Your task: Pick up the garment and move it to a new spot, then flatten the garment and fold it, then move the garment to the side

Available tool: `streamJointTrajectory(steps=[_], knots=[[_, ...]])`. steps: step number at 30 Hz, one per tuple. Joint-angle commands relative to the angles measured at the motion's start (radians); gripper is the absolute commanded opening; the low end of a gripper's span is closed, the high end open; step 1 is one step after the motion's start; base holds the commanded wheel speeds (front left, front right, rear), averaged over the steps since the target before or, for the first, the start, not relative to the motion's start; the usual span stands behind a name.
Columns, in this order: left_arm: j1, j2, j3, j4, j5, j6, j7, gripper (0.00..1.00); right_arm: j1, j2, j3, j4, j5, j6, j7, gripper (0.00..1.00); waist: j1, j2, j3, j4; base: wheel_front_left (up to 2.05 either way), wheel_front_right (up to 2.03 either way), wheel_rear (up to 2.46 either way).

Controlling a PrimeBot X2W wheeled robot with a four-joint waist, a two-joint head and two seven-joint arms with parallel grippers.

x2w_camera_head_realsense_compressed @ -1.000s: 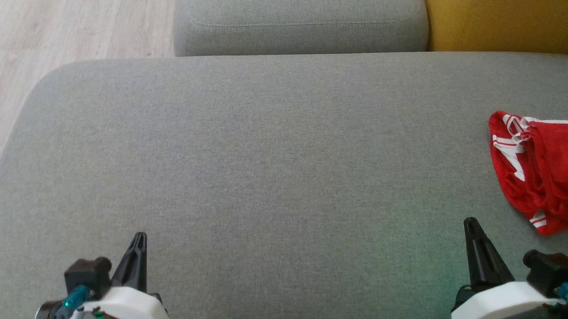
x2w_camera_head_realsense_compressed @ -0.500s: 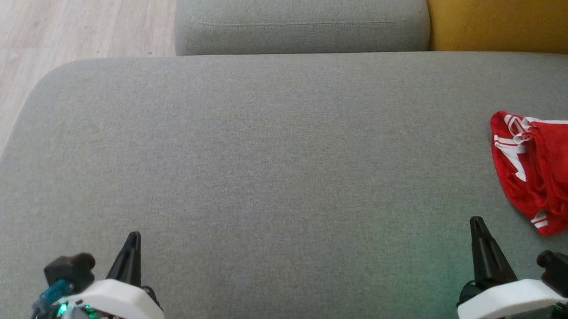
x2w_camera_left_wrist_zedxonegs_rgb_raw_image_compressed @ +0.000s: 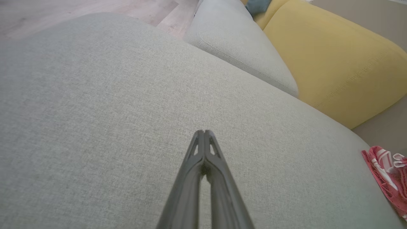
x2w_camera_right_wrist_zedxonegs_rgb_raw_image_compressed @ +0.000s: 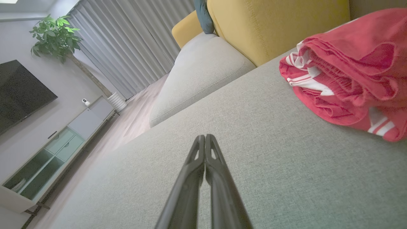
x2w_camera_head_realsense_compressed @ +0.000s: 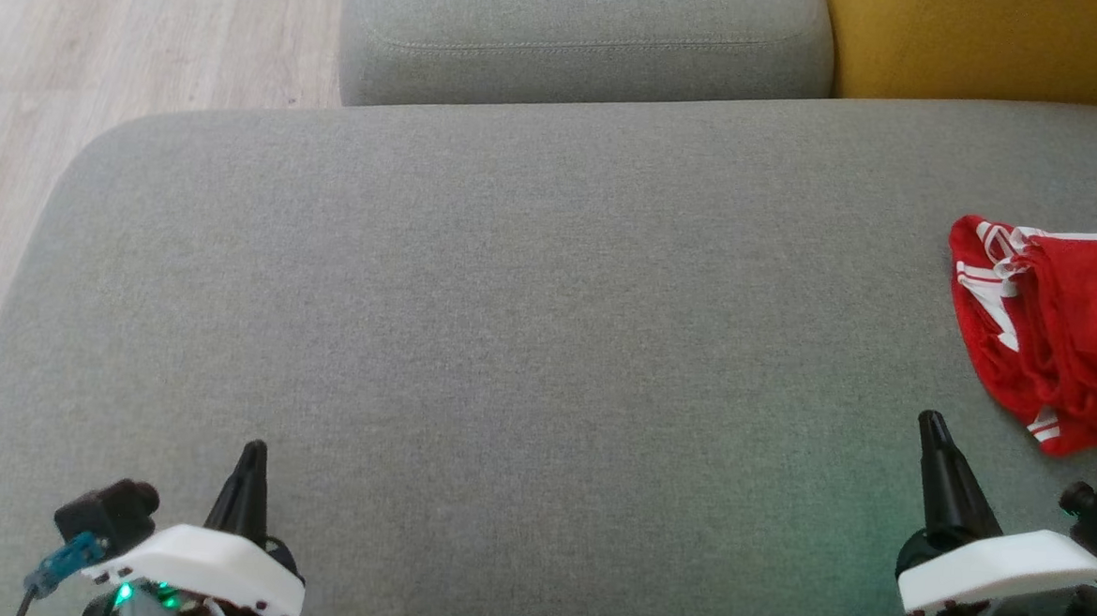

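The garment [x2w_camera_head_realsense_compressed: 1063,344] lies on the seat [x2w_camera_head_realsense_compressed: 511,297] at its far right. Behind the seat sits a cushion [x2w_camera_head_realsense_compressed: 581,37], with a backrest [x2w_camera_head_realsense_compressed: 976,39] to its right. The floor [x2w_camera_head_realsense_compressed: 102,41] lies left.

The grey cushion [x2w_camera_head_realsense_compressed: 511,297] is matt, coarse-woven cloth. On it the red garment [x2w_camera_head_realsense_compressed: 1073,335] looks thin, perhaps faintly sheeny. Beside the cushion, the floor [x2w_camera_head_realsense_compressed: 102,41] is pale wood.

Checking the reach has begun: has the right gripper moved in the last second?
Yes. Against the still red garment, the right gripper has edged slightly right.
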Motion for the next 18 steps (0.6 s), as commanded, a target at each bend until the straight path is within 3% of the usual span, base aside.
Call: streamJointTrajectory(steps=[1, 18], knots=[[-0.061, 0.003, 0.03, -0.024, -0.038, -0.012, 0.007, 0.0, -0.054, -0.008, -0.003, -0.022, 0.042, 0.001, 0.002, 0.0, 0.0, 0.0, 0.0, 0.0, 0.0, 0.0, 0.0], [-0.085, -0.016, 0.081, -0.011, -0.229, -0.057, 0.045, 0.0, -0.082, -0.007, -0.016, 0.013, 0.245, 0.002, 0.008, 0.0, 0.0, 0.0, 0.002, 0.004, 0.0, 0.0, 0.0]])
